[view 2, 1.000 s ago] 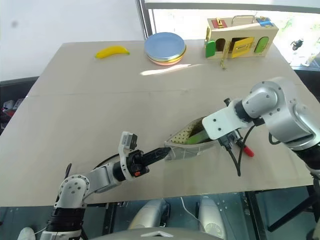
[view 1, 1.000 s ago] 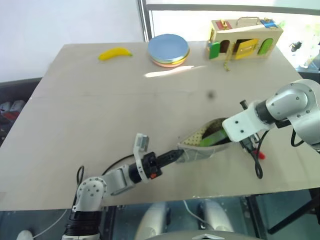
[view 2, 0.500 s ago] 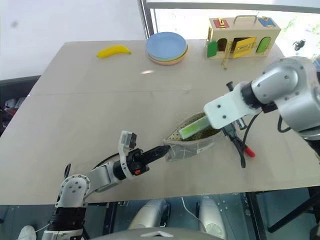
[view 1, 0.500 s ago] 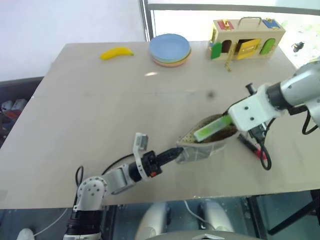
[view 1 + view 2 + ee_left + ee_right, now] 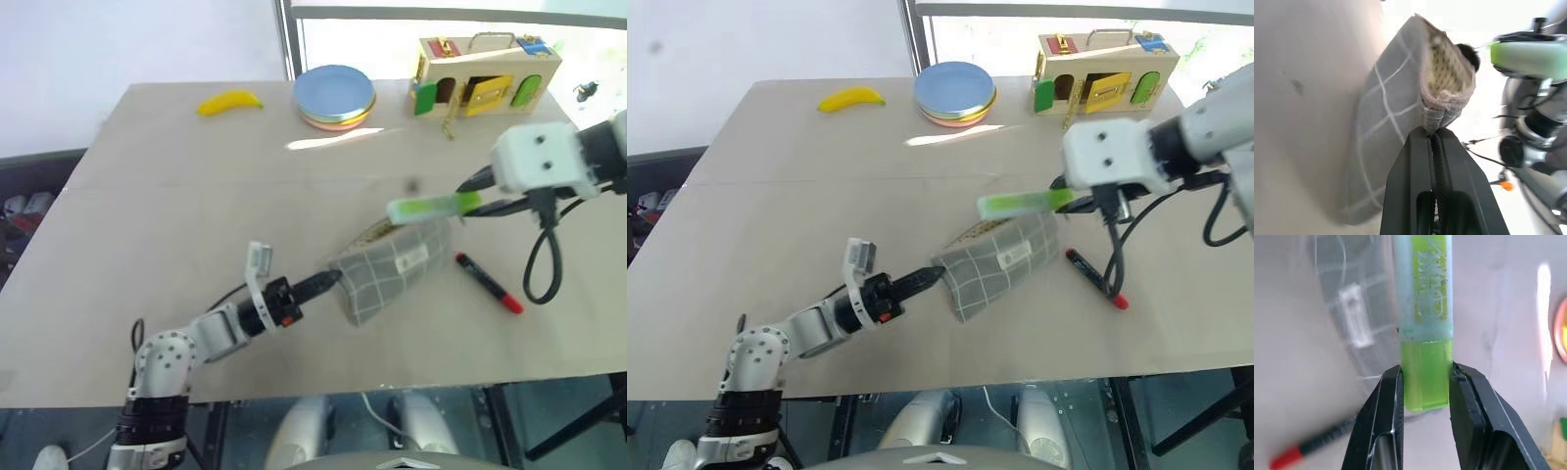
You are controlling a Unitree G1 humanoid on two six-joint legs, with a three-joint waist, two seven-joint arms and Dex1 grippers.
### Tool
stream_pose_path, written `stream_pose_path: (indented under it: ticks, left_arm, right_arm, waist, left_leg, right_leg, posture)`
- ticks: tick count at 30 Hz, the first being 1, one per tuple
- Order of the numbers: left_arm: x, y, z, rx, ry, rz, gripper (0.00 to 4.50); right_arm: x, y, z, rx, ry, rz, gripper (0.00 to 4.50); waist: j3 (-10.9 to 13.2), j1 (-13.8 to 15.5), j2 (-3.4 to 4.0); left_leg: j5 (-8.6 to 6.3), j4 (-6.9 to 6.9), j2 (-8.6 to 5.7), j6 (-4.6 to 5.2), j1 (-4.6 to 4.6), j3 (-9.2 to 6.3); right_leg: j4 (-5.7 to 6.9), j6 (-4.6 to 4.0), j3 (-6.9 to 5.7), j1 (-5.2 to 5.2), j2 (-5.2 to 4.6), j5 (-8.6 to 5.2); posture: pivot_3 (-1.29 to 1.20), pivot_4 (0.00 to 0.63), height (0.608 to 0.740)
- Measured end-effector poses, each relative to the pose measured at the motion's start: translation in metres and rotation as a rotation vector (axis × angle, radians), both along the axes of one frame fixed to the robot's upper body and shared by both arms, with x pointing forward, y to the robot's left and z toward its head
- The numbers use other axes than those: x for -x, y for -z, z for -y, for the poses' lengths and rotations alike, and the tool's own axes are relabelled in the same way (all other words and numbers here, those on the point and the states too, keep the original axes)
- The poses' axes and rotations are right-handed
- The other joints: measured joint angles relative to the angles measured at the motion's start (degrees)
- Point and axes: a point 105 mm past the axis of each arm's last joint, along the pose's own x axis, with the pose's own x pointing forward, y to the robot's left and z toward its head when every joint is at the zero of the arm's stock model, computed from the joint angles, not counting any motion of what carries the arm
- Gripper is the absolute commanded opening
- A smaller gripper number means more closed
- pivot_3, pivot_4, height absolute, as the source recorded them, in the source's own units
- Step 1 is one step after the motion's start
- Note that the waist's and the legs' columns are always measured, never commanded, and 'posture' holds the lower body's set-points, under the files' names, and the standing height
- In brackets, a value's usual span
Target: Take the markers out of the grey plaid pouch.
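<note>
Right gripper clamps the green marker clear of the pouch, which the closed left gripper pinches; next, set it on the surface.

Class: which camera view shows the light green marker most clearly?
The right wrist view: the green marker runs up the picture, clamped between the right gripper's fingers. Both eye views show it as a small bar above the pouch. The left wrist view catches one blurred end.

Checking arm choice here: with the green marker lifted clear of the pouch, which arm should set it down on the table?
The right. Its gripper already clamps the light green marker above the grey plaid pouch, beside the red marker on the table. The left gripper is shut on the pouch's edge.
</note>
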Motion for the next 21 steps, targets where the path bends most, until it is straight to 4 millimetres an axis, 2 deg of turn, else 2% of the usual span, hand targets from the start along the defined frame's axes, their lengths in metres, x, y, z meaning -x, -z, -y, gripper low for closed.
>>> stream_pose_path:
  ticks: [2, 3, 6, 10, 13, 16, 17, 18, 21]
  left_arm:
    - [-0.003, -0.01, -0.005, -0.061, -0.006, 0.073, 0.0]
    - [-0.005, -0.021, -0.008, -0.097, -0.012, 0.137, 0.0]
    - [-0.008, -0.036, -0.017, -0.193, -0.043, 0.257, 0.0]
    - [-0.012, -0.045, -0.037, -0.344, -0.118, 0.375, 0.0]
    - [-0.013, -0.05, -0.043, -0.434, -0.136, 0.454, 0.0]
    - [-0.014, -0.056, -0.047, -0.507, -0.15, 0.528, 0.0]
    - [-0.015, -0.058, -0.049, -0.543, -0.16, 0.56, 0.0]
    - [-0.016, -0.058, -0.051, -0.559, -0.167, 0.573, 0.0]
    - [-0.019, -0.06, -0.055, -0.604, -0.195, 0.612, 0.0]
  right_arm:
    - [0.0, 0.003, 0.012, -0.064, 0.059, -0.046, 0.8]
    - [0.0, 0.011, 0.017, -0.107, 0.093, -0.088, 0.8]
    - [0.001, 0.032, 0.029, -0.239, 0.18, -0.183, 0.8]
    - [-0.001, 0.075, 0.055, -0.384, 0.361, -0.33, 0.8]
    - [-0.008, 0.101, 0.077, -0.445, 0.523, -0.343, 0.8]
    - [-0.018, 0.12, 0.099, -0.424, 0.665, -0.321, 0.8]
    - [-0.023, 0.128, 0.111, -0.386, 0.728, -0.294, 1.3]
    - [-0.024, 0.133, 0.116, -0.367, 0.753, -0.287, 1.84]
    - [-0.026, 0.148, 0.127, -0.271, 0.79, -0.261, 3.03]
  waist:
    - [0.03, 0.36, -0.05]
    - [0.03, 0.62, -0.05]
    - [0.04, 0.78, -0.1]
    - [0.06, 0.76, -0.03]
    - [0.07, 0.74, -0.02]
    - [0.07, 0.57, 0.01]
    - [0.07, 0.57, 0.01]
    - [0.07, 0.6, 0.01]
    - [0.07, 0.6, 0.01]
  left_leg:
    - [-0.01, 0.0, 0.0, 0.02, -0.02, 0.0]
    - [-0.01, 0.0, 0.0, 0.02, -0.07, -0.01]
    - [-0.01, -0.03, -0.01, 0.01, -0.19, -0.04]
    - [0.01, 0.09, -0.07, 0.02, -0.59, 0.04]
    - [0.01, 0.09, -0.05, 0.01, -0.6, 0.06]
    - [0.02, 0.09, -0.05, 0.01, -0.57, 0.14]
    - [0.02, 0.09, -0.05, 0.01, -0.55, 0.16]
    - [0.02, 0.09, -0.04, 0.01, -0.56, 0.16]
    - [0.02, 0.08, -0.04, 0.01, -0.56, 0.16]
  right_leg:
    - [-0.04, 0.0, -0.01, -0.01, -0.02, 0.0]
    - [-0.03, 0.0, -0.02, -0.05, -0.03, 0.0]
    - [-0.05, 0.0, -0.06, -0.14, -0.05, 0.0]
    - [0.11, 0.0, 0.01, -0.56, -0.1, 0.01]
    - [0.14, 0.0, 0.03, -0.58, -0.07, 0.01]
    - [0.19, 0.0, 0.1, -0.59, -0.03, 0.01]
    - [0.2, 0.0, 0.11, -0.59, -0.01, 0.01]
    - [0.2, 0.0, 0.11, -0.6, -0.01, 0.01]
    - [0.18, 0.0, 0.11, -0.61, 0.01, 0.01]
  posture:
    - [0.0, 0.15, 0.74]
    - [0.0, 0.15, 0.74]
    - [0.0, 0.15, 0.74]
    - [0.0, 0.15, 0.74]
    - [0.0, 0.15, 0.74]
    - [0.0, 0.15, 0.74]
    - [0.0, 0.15, 0.74]
    - [0.0, 0.15, 0.74]
    - [0.0, 0.15, 0.74]
